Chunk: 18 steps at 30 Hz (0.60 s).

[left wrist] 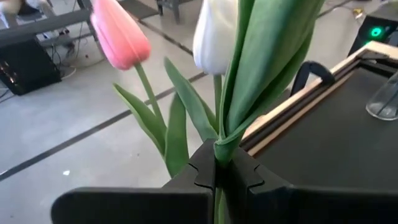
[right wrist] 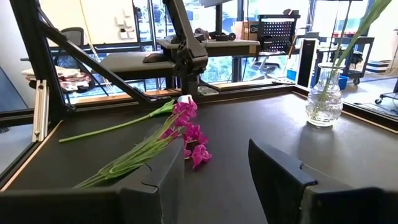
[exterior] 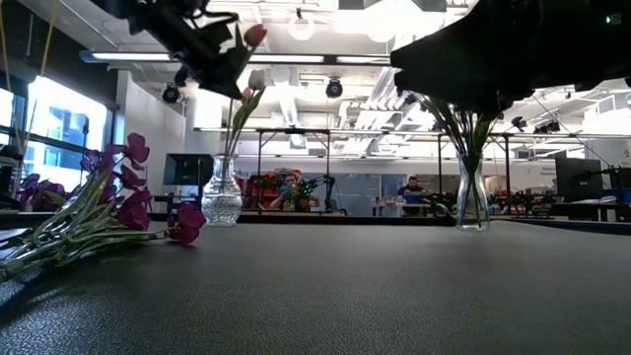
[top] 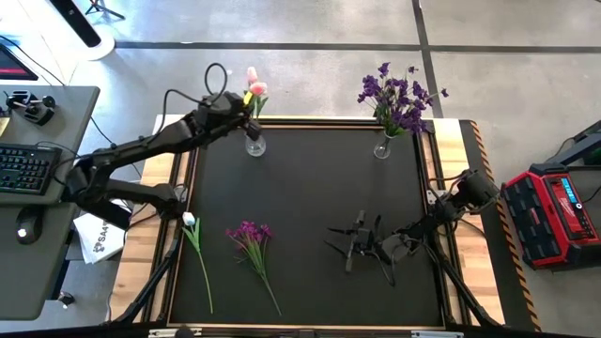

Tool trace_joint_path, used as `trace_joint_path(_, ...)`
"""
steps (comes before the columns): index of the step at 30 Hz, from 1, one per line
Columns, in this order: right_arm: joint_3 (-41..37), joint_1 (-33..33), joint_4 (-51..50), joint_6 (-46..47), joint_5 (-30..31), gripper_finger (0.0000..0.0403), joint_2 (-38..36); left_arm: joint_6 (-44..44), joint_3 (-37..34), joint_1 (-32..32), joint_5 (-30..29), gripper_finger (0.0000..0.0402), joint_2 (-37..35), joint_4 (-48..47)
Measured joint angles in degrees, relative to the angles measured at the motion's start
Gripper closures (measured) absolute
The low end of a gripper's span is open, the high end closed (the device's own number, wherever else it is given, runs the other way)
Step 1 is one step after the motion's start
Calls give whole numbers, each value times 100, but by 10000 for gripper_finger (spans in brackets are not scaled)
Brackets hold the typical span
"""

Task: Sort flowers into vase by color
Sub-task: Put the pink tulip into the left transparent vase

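Left gripper (left wrist: 217, 177) clenched on a white tulip (left wrist: 214, 37) stem above the far-edge vase (top: 254, 144) (pink tulip (top: 254, 83) inside), right gripper (top: 362, 246) released near the front edge.

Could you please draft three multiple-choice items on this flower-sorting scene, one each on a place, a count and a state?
1. Where does the magenta bunch lie?
A. In the right vase
B. Flat on the mat, beside the loose white tulip
C. In the right gripper

2. How many glass vases stand on the mat?
A. One
B. Two
C. Three

3. What is the left gripper doing?
A. Hanging open over the mat
B. Resting empty on the table edge
C. Clamping a white tulip stem at the left vase

Key: 1 B, the high view shows the bunch lying loose near the table's front. 2 B, the left vase and the right vase are the only two. 3 C, the left wrist view shows the fingers closed on the stem, next to a pink tulip.
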Motion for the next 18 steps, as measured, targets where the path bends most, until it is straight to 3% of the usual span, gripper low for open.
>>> trace_joint_path(10,2,2,4,44,-22,241,0,-390,0,-2,-5,386,262,-73)
trace_joint_path(18,2,2,5,44,-22,241,0,-406,15,-2,-12,310,253,-636)
